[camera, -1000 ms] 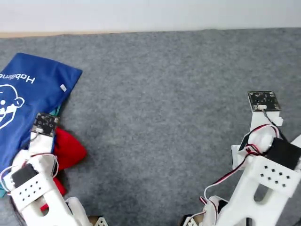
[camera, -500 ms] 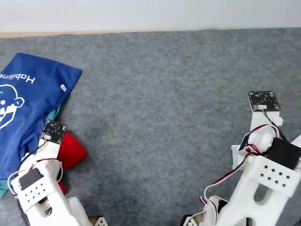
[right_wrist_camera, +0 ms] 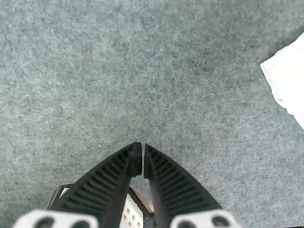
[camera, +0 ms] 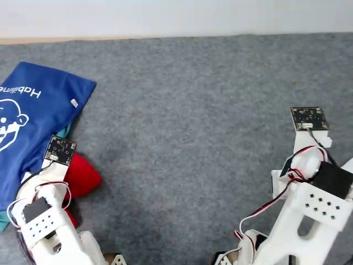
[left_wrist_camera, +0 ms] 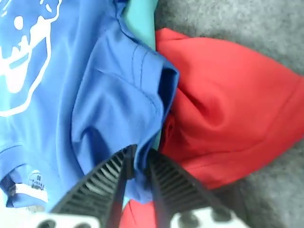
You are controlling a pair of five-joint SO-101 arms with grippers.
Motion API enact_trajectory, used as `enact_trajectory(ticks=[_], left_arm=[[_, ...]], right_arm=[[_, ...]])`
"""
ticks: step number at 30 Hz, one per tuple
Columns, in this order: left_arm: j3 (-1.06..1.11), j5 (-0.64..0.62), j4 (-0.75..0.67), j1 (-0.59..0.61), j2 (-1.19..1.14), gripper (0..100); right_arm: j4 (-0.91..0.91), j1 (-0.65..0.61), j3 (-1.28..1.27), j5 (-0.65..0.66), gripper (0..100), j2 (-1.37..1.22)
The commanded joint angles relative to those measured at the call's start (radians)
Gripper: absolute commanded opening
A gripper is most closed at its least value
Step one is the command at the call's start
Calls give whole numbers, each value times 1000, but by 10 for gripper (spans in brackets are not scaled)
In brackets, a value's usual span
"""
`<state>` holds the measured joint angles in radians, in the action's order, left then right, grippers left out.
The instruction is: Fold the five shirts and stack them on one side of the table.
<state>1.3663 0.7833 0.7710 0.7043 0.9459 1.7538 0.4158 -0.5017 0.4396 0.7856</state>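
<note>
Grey felt covers the table [camera: 193, 110], where the left gripper [left_wrist_camera: 137, 161] has its nearly closed jaws pinching a hem fold of the blue shirt [left_wrist_camera: 95, 95], probably limp and lightweight, with a red shirt [left_wrist_camera: 223, 109] just beside them, while the right gripper [right_wrist_camera: 142, 154] hangs closed and empty.

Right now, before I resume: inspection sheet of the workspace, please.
Surface: grey mat, flat.
Job's things: blue shirt spread at the left, lying over a teal shirt; red shirt bunched beside them; white cloth near the right arm.
Clutter: nothing seen.
Grippers: left gripper shut on the blue shirt's edge; right gripper shut, above bare mat.
Cables: wires looped along both arms.
Surroundings: pale wall beyond a wooden edge.
</note>
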Motion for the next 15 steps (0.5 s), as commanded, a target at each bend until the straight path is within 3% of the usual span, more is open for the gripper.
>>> enact_trajectory(ticks=[1, 5, 9, 15], left_arm=[[-18, 3, -20, -5, 11, 2], [-108, -3, 40, -5, 11, 2], [-286, -132, 190, -43, 11, 2], [-570, -285, 502, -265, 11, 2]], right_arm=[[38, -12, 3, -6, 9, 15], [38, -12, 3, -6, 9, 19], [38, -12, 3, -6, 9, 21], [38, -12, 6, -6, 9, 22]])
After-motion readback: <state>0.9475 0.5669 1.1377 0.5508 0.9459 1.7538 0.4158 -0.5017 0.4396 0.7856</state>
